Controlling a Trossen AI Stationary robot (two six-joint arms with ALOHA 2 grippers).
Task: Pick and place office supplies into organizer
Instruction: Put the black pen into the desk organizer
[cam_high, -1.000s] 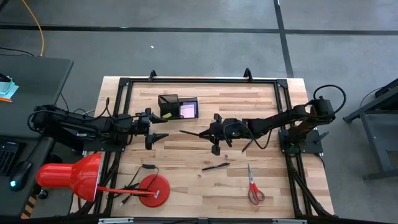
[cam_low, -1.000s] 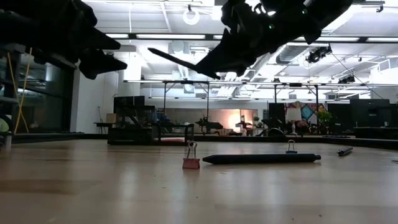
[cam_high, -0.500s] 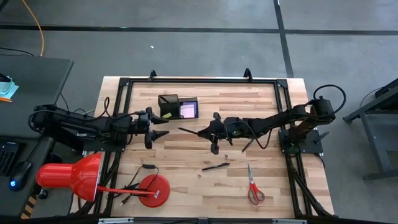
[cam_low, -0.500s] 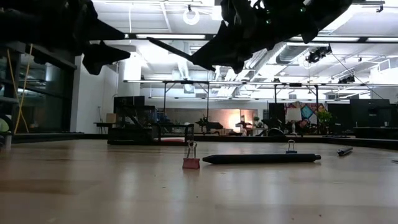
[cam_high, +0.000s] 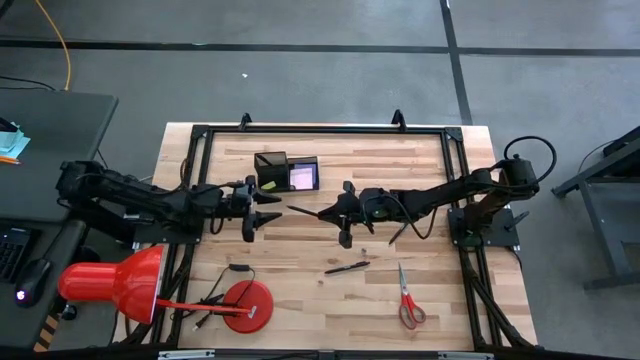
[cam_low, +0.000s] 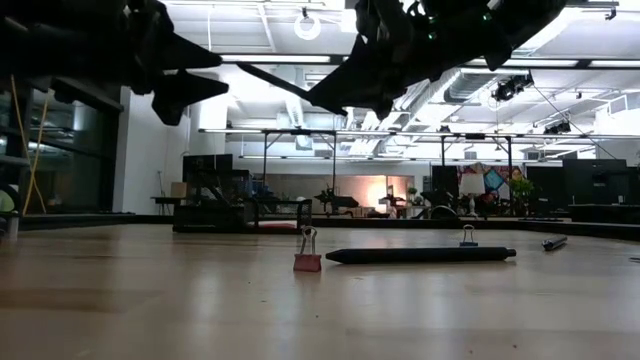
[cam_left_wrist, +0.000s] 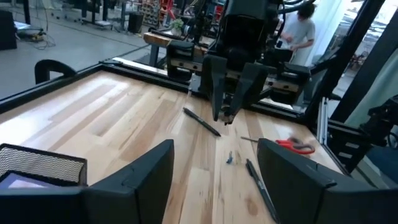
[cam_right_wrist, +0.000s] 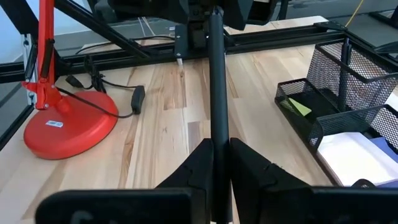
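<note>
My right gripper (cam_high: 333, 213) is shut on a slim black pen (cam_high: 308, 211) above the table's middle. The pen points toward my left gripper (cam_high: 272, 209), which is open and faces the pen's free end, a short gap away. The black mesh organizer (cam_high: 286, 171) stands on the table beyond them, with a sticky-note pad (cam_high: 303, 177) in one compartment and a yellow piece (cam_high: 268, 184) in the other. Another pen (cam_high: 347, 267) and the red-handled scissors (cam_high: 408, 300) lie flat nearer the near edge. In the left wrist view, the open fingers (cam_left_wrist: 144, 180) frame the held pen (cam_left_wrist: 202, 121). My right gripper pinches the pen (cam_right_wrist: 217, 124) between its two fingers (cam_right_wrist: 202, 167), which lie along its length. The pen is lifted clear of the table and sticks out roughly level ahead of the fingertips, toward the table's left. The gripper hides how far back it reaches.
A red desk lamp stands at the near left corner, with its base (cam_high: 247, 306) and cord on the table. A third pen (cam_high: 397, 235) lies right of the right gripper. A pink binder clip (cam_low: 307, 262) sits near the lying pen (cam_low: 420, 255). A black frame rail (cam_high: 320, 130) borders the table.
My left gripper has moved toward the table's right, closing on the free end of the held pen, and has stayed open. My right gripper has shifted slightly toward the left with the pen and then kept still.
</note>
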